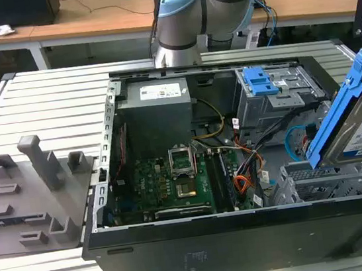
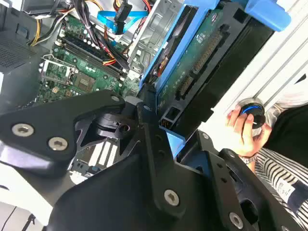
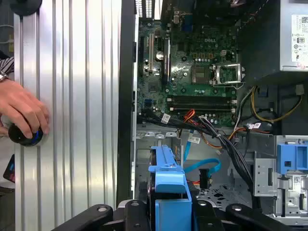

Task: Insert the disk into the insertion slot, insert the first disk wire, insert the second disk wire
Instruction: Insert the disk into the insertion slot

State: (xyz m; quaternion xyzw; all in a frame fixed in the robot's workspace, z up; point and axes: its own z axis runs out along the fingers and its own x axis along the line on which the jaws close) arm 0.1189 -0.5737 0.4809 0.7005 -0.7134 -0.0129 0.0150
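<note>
Blue caddy, silver drive: the disk (image 1: 359,119) hangs in the air at the exterior view's right. It is tilted steeply, with its lower end over the insertion slot (image 1: 321,187) but not in it. In the first wrist view the pincer (image 3: 171,211) is clamped narrow on the caddy's end, black fingers (image 3: 137,214) to either side of the blue frame. The second wrist view shows the drive's green circuit side and its connector edge.

- Perforated cage sits low in the open computer case (image 1: 215,244), beside the taller grey box with the blue latch (image 1: 259,82).
- First disk wire (image 1: 242,183), orange-red, lies loose by the motherboard (image 1: 166,177), well apart from the disk. A light blue cable (image 1: 293,141) curls just beside the cage mouth.
- A person's hand (image 3: 21,115) rests on a dark knob (image 3: 26,135) on the ribbed metal counter (image 1: 49,99), outside the case.

Judgement on the step in hand, seating the disk:
- The tilt looks too steep for the bay; the drive would want to match the bay's plane before it goes in.
- The caddy rails should meet both cage walls evenly, since a skewed entry would likely jam on the sheet metal.
- The light blue cable is the likeliest thing to get pinched and needs to be kept clear of the mouth.
- A slow, straight push seems wise, keeping the connector edge where the wires can reach it.
</note>
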